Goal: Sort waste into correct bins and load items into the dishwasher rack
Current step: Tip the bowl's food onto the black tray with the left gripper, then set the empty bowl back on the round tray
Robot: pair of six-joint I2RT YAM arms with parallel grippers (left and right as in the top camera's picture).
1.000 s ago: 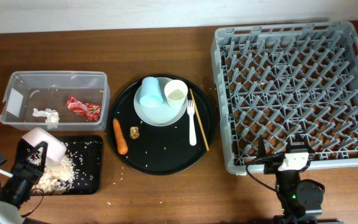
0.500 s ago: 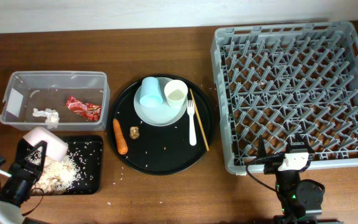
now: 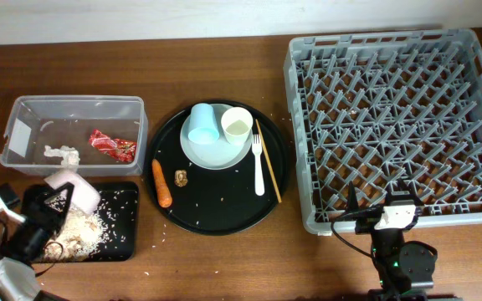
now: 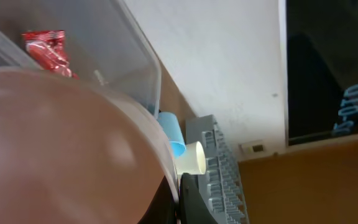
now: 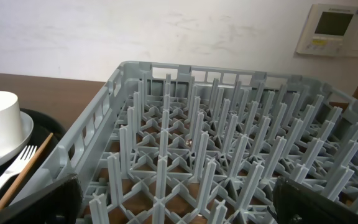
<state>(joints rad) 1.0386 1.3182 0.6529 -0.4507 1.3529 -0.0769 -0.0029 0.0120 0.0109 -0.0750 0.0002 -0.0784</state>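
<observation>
A brown wooden table (image 3: 224, 50) stands against a white wall (image 3: 141, 17). A wall control panel (image 5: 333, 28) carries a small screen, its writing too small to read, and blue characters on a dark pane (image 4: 350, 109) can only partly be made out.

The one grey dishwasher rack (image 3: 396, 125) fills the right side, with nothing between its pegs. At centre lies the round black tray (image 3: 220, 205). On the left are two bins – the clear tub (image 3: 78, 99) and, nearer, the black rectangular tray (image 3: 124, 230).

One plate (image 3: 224, 155) on the round tray bears two cups, the blue cup (image 3: 201, 123) and the cream cup (image 3: 236, 124). The one white bowl (image 3: 74, 191) hangs tilted over the rectangular tray, pinched at its rim by the left gripper (image 3: 53, 205).

The right gripper (image 3: 381, 196) sits at the rack's near edge, fingers spread wide – holding nothing.

One fork (image 3: 258, 165) and one stick (image 3: 268, 160) lie beside the plate, with one carrot (image 3: 162, 183) and a brown lump (image 3: 181, 177) to its left. The red wrapper (image 3: 112, 145) and tissue (image 3: 62, 154) sit in the tub. Rice scraps (image 3: 82, 230) lie heaped in the rectangular tray.
</observation>
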